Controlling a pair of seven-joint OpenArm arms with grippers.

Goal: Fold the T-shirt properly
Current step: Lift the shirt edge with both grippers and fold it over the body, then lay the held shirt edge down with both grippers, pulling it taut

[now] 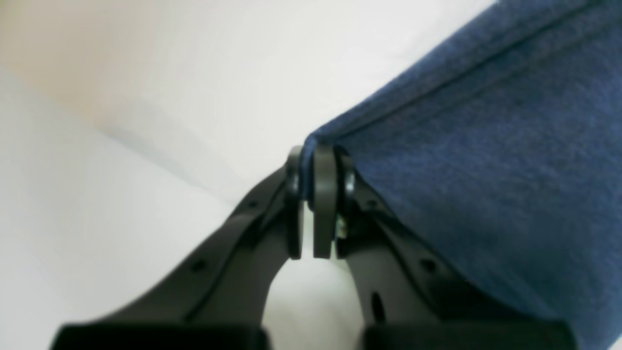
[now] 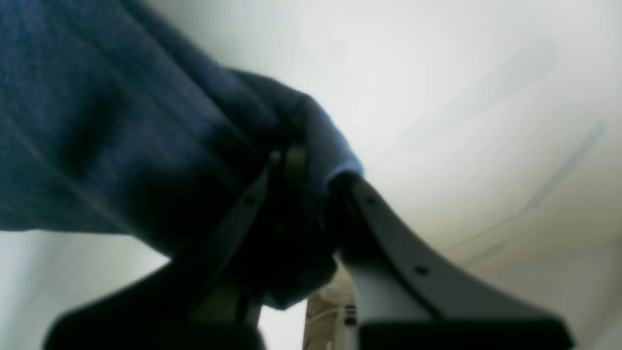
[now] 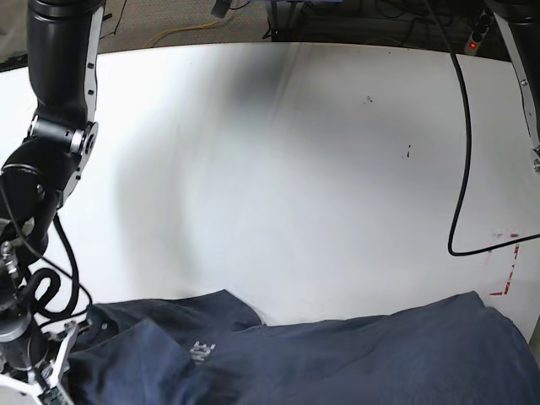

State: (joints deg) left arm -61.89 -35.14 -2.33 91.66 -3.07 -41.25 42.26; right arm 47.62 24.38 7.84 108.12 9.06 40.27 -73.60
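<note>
- A dark blue T-shirt (image 3: 337, 359) is held up in the air by both grippers above the near part of a white table (image 3: 295, 169), reaching from the near left corner almost to the near right corner in the base view.
- The cloth is rumpled, with soft folds running across it. A small patch of white lettering (image 3: 201, 350) shows on the shirt left of the middle.
- The left gripper (image 1: 316, 160) appears close up in the left wrist view. Its black fingers (image 1: 324, 194) are pressed together on a corner of the T-shirt (image 1: 486, 170), pinching a hemmed edge.
- From that pinch the cloth stretches up and to the right of the left wrist view, with a stitched seam running along its edge.
- The right gripper (image 2: 311, 170) appears close up in the right wrist view. Its jaws are closed narrowly on a bunched fold of the T-shirt (image 2: 121, 136), and dark cloth wraps over and between the fingers (image 2: 388, 233).
- In the base view the right arm (image 3: 51, 126) stands at the left edge of the table, reaching down to the shirt's left end.
- A black cable (image 3: 460, 152) hangs down over the right side of the table.
- Red tape marks (image 3: 506, 261) sit near the right edge of the table, just above the shirt.
</note>
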